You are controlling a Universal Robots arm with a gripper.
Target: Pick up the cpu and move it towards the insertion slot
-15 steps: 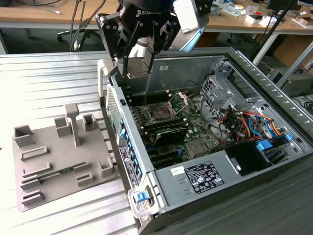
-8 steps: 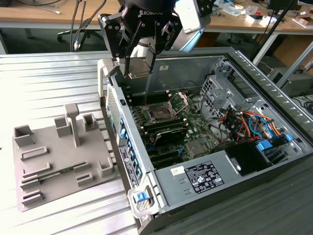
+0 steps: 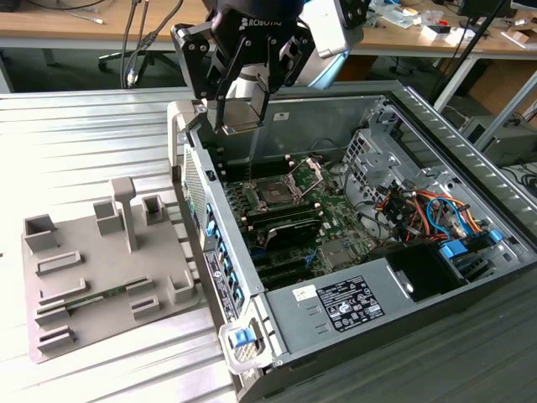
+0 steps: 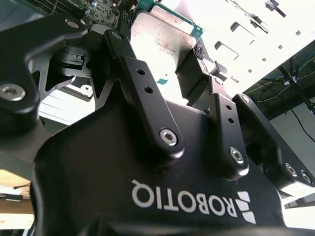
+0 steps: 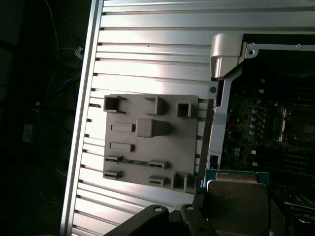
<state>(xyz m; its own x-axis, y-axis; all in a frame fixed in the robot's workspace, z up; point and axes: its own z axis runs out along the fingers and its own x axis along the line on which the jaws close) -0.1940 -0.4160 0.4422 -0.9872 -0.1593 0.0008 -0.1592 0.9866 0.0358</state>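
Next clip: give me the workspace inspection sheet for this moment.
Surface: ribbed metal table carrying an open computer case.
Job's things: cpu held in the air above the case's left side; insertion slot on the board, bracket raised.
Clutter: grey fixture plate beside the case.
Grippers: hand shut on the cpu.
Cables: orange and blue cables inside the case.
Surroundings: workbenches behind.

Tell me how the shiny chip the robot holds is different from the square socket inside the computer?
The cpu hangs in the air, clamped in the gripper; the insertion slot sits low on the board inside the case. The cpu's face is silvery; the slot's middle is dark. Both are square.
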